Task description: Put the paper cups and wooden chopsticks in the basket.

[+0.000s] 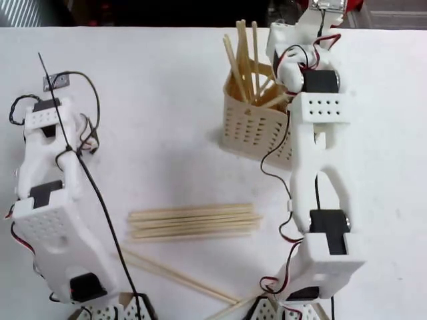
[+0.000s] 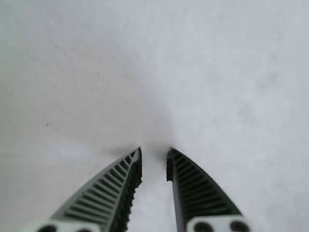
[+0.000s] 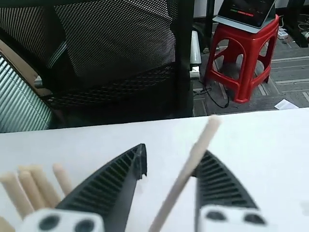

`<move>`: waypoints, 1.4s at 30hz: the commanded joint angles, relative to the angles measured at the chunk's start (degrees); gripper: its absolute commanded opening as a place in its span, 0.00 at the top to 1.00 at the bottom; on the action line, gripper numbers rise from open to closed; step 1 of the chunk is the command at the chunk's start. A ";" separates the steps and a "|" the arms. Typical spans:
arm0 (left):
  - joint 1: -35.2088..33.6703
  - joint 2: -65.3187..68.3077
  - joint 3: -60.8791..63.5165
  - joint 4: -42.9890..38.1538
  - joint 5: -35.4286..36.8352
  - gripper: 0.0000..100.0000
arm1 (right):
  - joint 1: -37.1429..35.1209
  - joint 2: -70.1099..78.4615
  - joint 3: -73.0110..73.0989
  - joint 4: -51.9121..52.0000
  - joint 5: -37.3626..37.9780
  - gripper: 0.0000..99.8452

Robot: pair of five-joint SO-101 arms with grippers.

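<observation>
White table (image 1: 167,87), chopstick bundle (image 1: 193,222) flat, long axis left-right.

Basket (image 1: 257,130) on table (image 1: 160,87), part-filled.
Upright chopsticks (image 1: 243,57) inside; chopstick bundle (image 1: 193,221) and loose sticks (image 1: 180,273) flat on table.

The right arm (image 1: 319,167) stretches far forward, the right tool (image 3: 169,162) held roughly level with jaws partly open. The left arm (image 1: 47,193) sits folded back, the left tool (image 2: 153,157) pointing straight down (jaws parted only narrowly).
</observation>
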 commanded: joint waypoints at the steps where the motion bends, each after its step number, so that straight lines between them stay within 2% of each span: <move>1: 0.48 -0.22 -1.93 -0.88 0.35 0.89 | -0.40 -5.23 -1.76 1.19 -0.44 0.97; 10: 0.40 -0.22 -1.93 -0.88 0.35 0.89 | -8.48 -15.78 -1.49 14.02 -0.44 0.98; 20: 0.40 -0.22 -1.93 -0.88 0.35 0.89 | -9.63 -17.54 -1.49 24.92 -0.44 0.97; 24: 0.48 -0.22 -1.93 -0.88 0.35 0.89 | -9.63 -17.71 -2.20 24.75 0.35 0.85; 26: 0.48 -0.22 -1.85 -0.88 0.35 0.89 | -9.71 -19.03 -5.27 24.92 4.40 0.78; 28: 0.48 -0.22 -1.85 -0.88 0.35 0.89 | -10.07 -20.97 -9.58 28.09 10.55 0.75; 30: 0.57 -0.22 -1.93 -0.88 0.35 0.89 | -11.82 -22.55 -14.15 34.59 16.26 0.78; 33: 0.57 -0.22 -1.76 -0.88 0.35 0.89 | -16.31 -23.52 -18.81 45.49 20.75 0.88; 36: 0.66 -0.13 -1.67 -0.53 0.62 0.90 | -18.95 -23.78 -20.57 54.02 20.92 0.96; 38: 0.66 -0.13 -1.67 -0.53 0.62 0.90 | -19.47 -23.87 -20.57 59.38 20.92 0.97; 42: -0.04 -0.75 -2.11 0.26 0.18 0.90 | -17.45 -27.74 -10.37 60.00 21.19 0.97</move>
